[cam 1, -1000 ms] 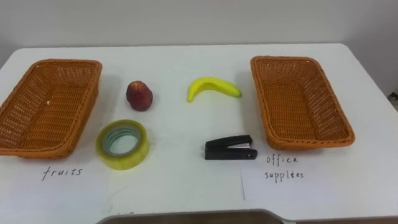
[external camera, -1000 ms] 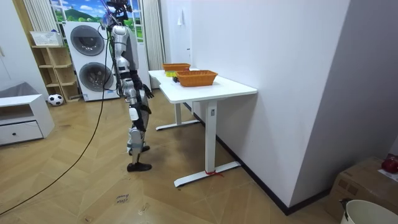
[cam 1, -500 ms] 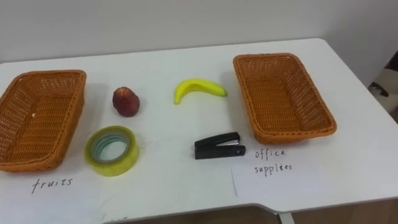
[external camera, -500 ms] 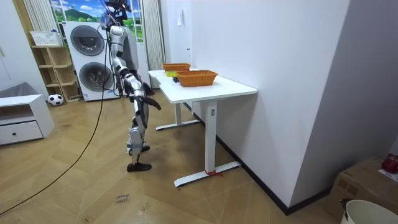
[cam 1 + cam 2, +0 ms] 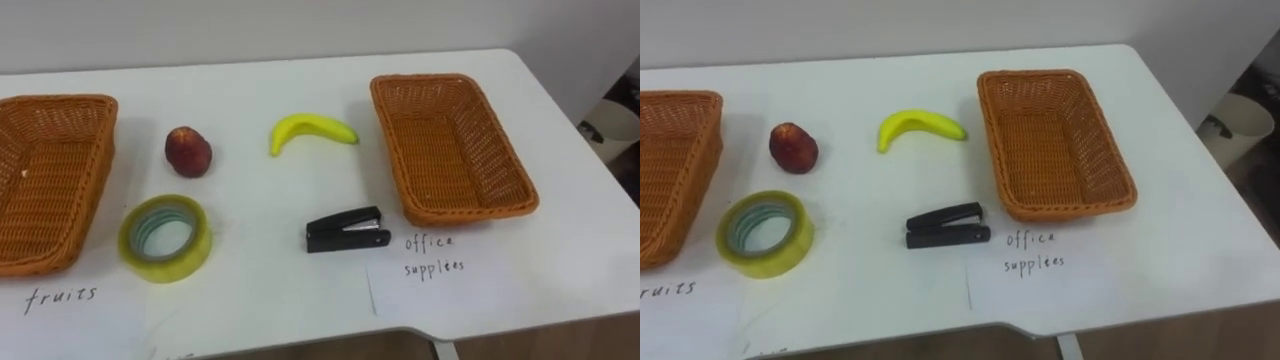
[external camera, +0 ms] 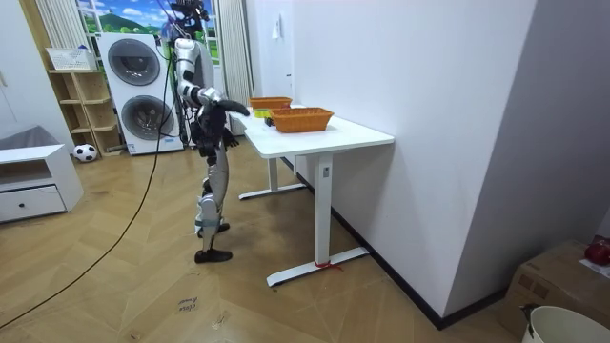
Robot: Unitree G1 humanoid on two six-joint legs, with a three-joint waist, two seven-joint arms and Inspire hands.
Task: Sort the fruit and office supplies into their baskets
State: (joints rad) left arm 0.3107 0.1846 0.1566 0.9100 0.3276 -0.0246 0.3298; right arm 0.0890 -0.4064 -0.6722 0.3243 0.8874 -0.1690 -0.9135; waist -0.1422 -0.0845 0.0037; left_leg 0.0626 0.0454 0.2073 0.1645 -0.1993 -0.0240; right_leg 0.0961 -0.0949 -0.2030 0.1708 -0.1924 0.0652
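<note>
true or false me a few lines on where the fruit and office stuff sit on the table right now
1. The right basket is empty. True.
2. The banana lies in a basket. False: it lies on the table, left of the right basket.
3. The stapler lies nearer the robot than the banana. True.
4. The tape roll stands on edge. False: it lies flat, hole up.
5. The red fruit touches the tape roll. False: they lie apart.

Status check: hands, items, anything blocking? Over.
One hand out at table edge, gripper open. Apple, banana, tape, stapler loose between fruits basket and office basket. Nothing in the way.
</note>
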